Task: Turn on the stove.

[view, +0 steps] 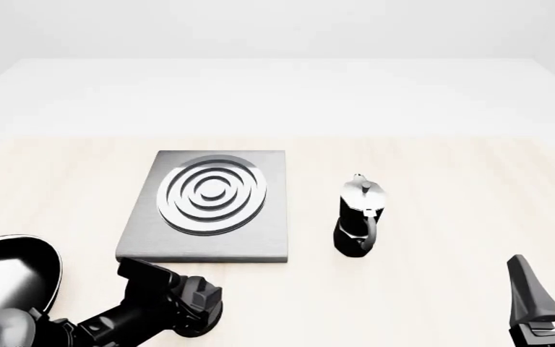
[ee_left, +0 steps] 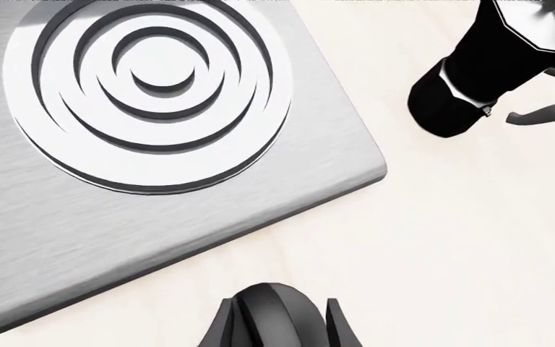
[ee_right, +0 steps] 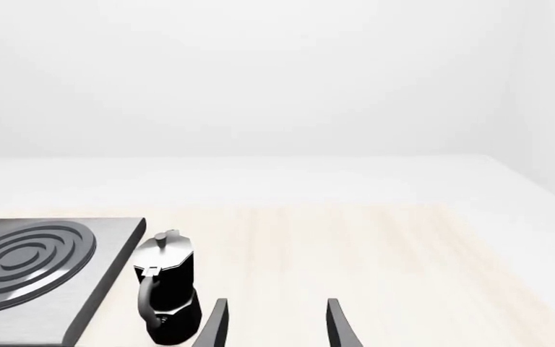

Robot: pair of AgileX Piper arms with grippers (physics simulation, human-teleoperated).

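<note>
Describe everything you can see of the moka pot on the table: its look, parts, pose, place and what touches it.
The moka pot is small, with a glossy black body, a silver lid with a knob on top, and a curved handle on the side facing the arms. It stands upright on the pale wooden table, just right of the stove, with a clear gap between them. Nothing but the table touches it; neither gripper is near it.
</note>
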